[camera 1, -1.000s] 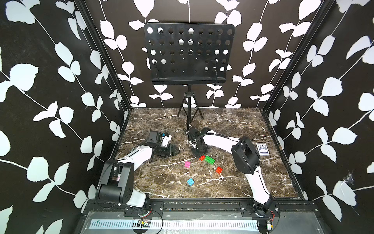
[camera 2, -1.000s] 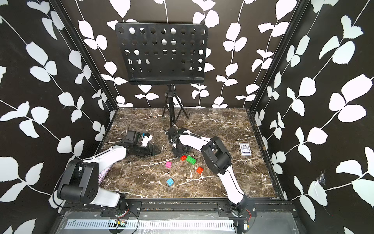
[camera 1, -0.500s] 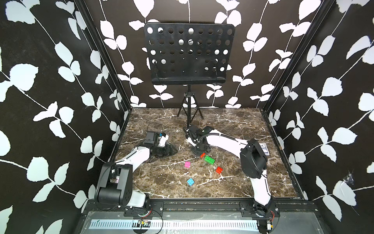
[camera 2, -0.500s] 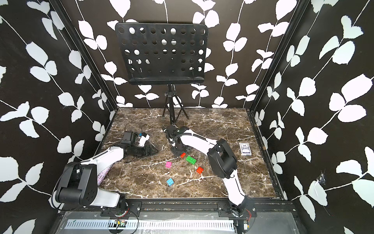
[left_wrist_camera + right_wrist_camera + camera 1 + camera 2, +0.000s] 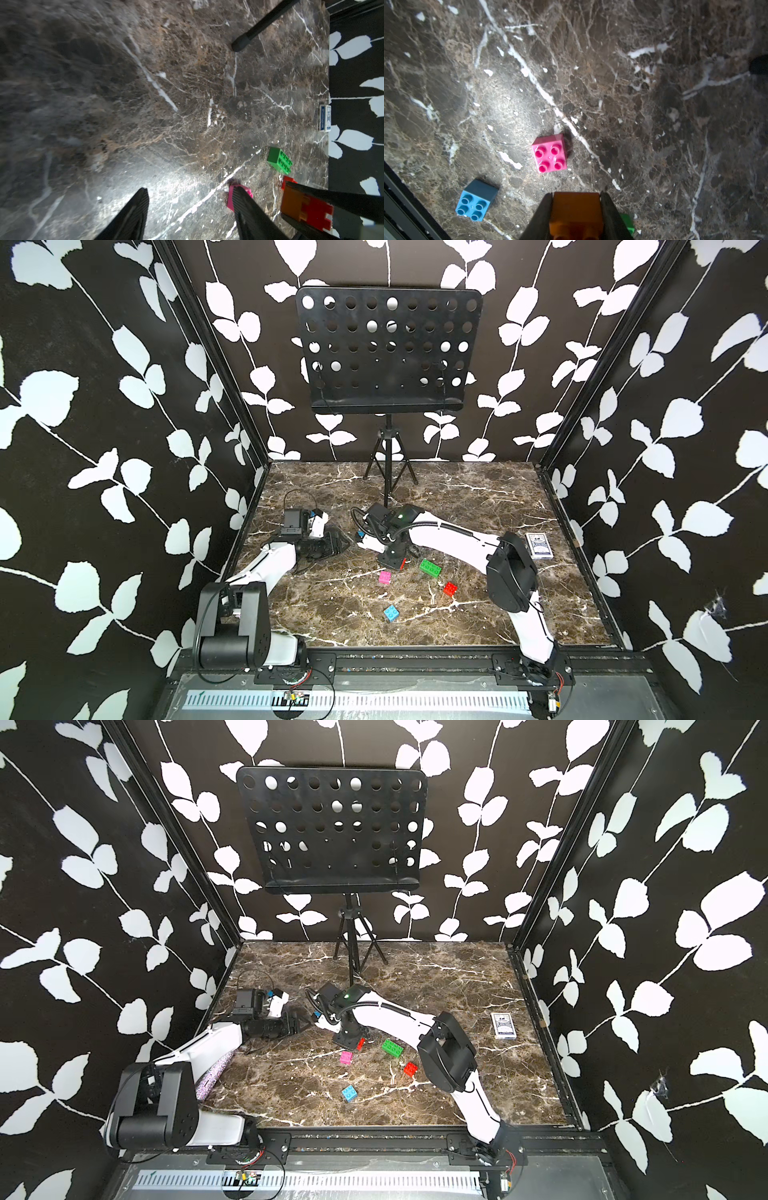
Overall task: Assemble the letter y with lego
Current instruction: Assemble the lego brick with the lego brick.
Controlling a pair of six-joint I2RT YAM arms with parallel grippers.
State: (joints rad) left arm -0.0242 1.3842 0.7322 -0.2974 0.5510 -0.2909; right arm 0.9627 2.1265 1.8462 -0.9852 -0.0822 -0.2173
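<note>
My right gripper [image 5: 576, 195] is shut on an orange brick [image 5: 576, 214] joined to a red-orange brick [image 5: 315, 214], held low over the marble [image 5: 402, 564]. My left gripper [image 5: 190, 193] stands open and empty just to its left [image 5: 338, 541]. Loose lego lies on the table: a pink brick [image 5: 385, 577] [image 5: 549, 152], a light blue brick [image 5: 391, 612] [image 5: 476, 200], a long green brick [image 5: 430, 567] [image 5: 279, 160] and a red brick [image 5: 449, 588]. The same four show in a top view: pink brick [image 5: 345, 1057], blue brick [image 5: 349, 1093], green brick [image 5: 392, 1048], red brick [image 5: 410, 1068]. No letter y is in view.
A black music stand [image 5: 388, 352] on a tripod stands at the back middle, one tripod leg [image 5: 259, 25] reaching toward the arms. A blue-patterned card box [image 5: 538, 546] lies near the right wall. Black leaf-patterned walls enclose the marble table [image 5: 478, 497].
The right gripper has shifted a little to the left with its bricks, its elbow swinging right. The left gripper has drawn slightly back and left. The loose bricks have not moved.
</note>
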